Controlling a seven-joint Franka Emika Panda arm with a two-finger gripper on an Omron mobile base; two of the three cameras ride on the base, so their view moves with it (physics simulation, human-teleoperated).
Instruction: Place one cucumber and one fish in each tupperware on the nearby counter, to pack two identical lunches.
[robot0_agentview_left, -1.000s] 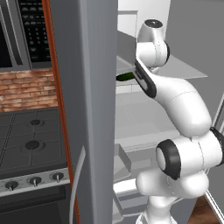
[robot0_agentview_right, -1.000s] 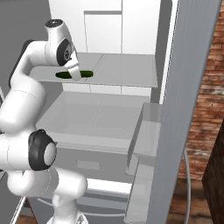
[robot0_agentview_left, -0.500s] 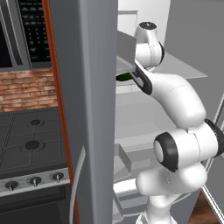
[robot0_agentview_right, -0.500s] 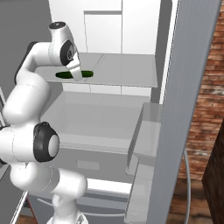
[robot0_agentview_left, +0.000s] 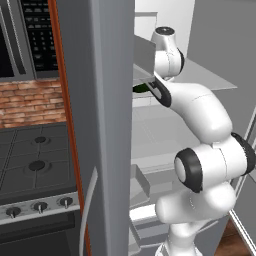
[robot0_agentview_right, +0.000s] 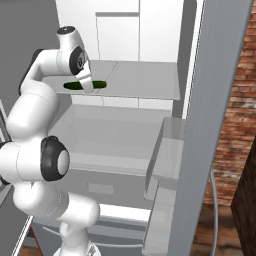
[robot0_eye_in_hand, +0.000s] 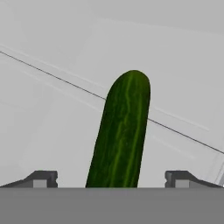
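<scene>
The two-finger claw (robot0_eye_in_hand: 112, 180) stands spread wide and empty over the long dark-green cucumber (robot0_eye_in_hand: 121, 133), which lies on the pale grey fridge shelf (robot0_agentview_right: 135, 82), between the dark fingertips (robot0_eye_in_hand: 41, 179) with its long axis running straight away from the claw.

The 2 base views look forward from behind the arm, left and right, sharing the open fridge shelf (robot0_agentview_right: 135, 80). The hand view looks closely along the cucumber (robot0_eye_in_hand: 122, 131).
</scene>
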